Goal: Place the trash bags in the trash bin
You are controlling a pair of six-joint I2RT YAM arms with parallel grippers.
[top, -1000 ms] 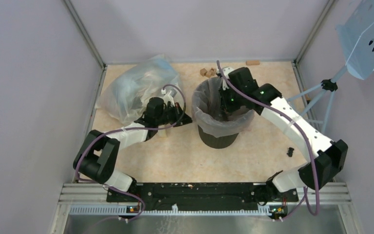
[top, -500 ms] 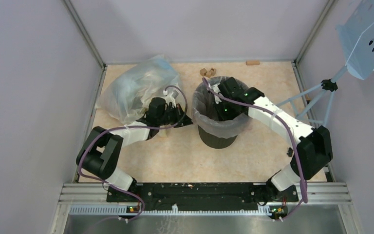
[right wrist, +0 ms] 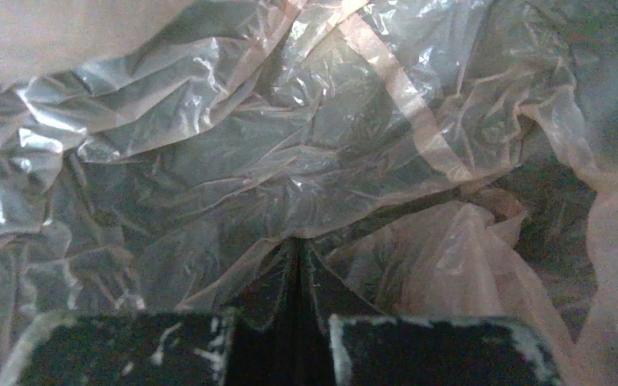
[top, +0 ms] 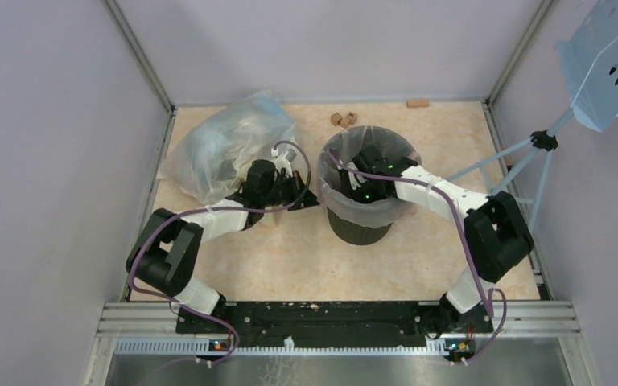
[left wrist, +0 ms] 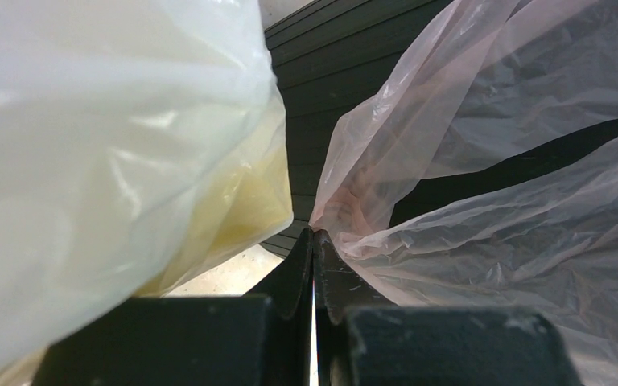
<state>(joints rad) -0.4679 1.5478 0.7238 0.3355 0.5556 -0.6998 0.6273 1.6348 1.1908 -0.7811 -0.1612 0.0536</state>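
Nearest, the worktop [top: 290,257] lies bare and mottled beige between the two arm bases. From there the left arm [top: 209,219] stretches up and inward. The right arm [top: 495,237] folds at its elbow and reaches leftward over the rim of the trash bin [top: 360,229], covering part of the bin's mouth from above.

The left claw [left wrist: 314,235] sits just beside the bin's left side with its jaws pressed together. A gathered fold of the trash bag [left wrist: 483,241] runs right into its tips, so it is pinching the pale pink film. A milky, yellowish bulge of another plastic bag [left wrist: 88,161] crowds close against the claw's left side, and the bin's dark ribbed wall stands between the two films.

The bin stands upright mid-worktop. The trash bag lines it, its edge draped over the rim. The right claw [right wrist: 298,245] is down inside with its jaws closed narrow, tips against the crumpled lining. Whether a fold is caught between them cannot be told.

Further back on the left, a large clear bag [top: 225,145] lies slumped, with dark shapes showing through it. Small brown blocks [top: 342,119] sit behind the bin, and another [top: 418,103] lies by the back wall. At far right, a blue perforated panel [top: 611,56] hangs on a thin stand [top: 523,161].
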